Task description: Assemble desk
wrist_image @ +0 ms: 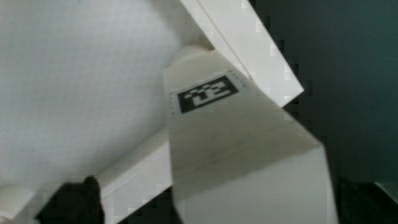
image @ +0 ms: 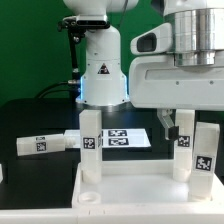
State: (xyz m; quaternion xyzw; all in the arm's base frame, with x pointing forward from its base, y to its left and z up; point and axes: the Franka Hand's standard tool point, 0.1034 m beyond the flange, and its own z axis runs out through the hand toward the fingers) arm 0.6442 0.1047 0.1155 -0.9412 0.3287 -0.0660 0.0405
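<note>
The desk tabletop (image: 130, 195), white and rimmed, lies flat at the near edge of the black table (image: 30, 118) and runs from the middle of the exterior view out past its right edge. One tagged leg (image: 90, 150) stands upright at the tabletop's far corner on the exterior view's left. Two more tagged legs stand upright toward the exterior view's right, an inner leg (image: 183, 150) and an outer leg (image: 204, 155) just beside it. A fourth, loose leg (image: 45, 143) lies on its side on the table, to the exterior view's left, with one end just beside the corner leg.

The gripper (image: 180, 126) is down around the top of the inner leg with its jaws spread wide. The one dark finger (image: 166, 123) that shows stands clear of the leg's side, touching nothing, and the other finger is hidden. The jaws hold no part. In the wrist view a tagged white leg fills the middle, seen close against the pale tabletop, and a dark fingertip (wrist_image: 75, 200) shows apart from it.

Behind the legs the marker board (image: 120, 138) lies flat on the table, and farther back stands the white robot base (image: 100, 70)
</note>
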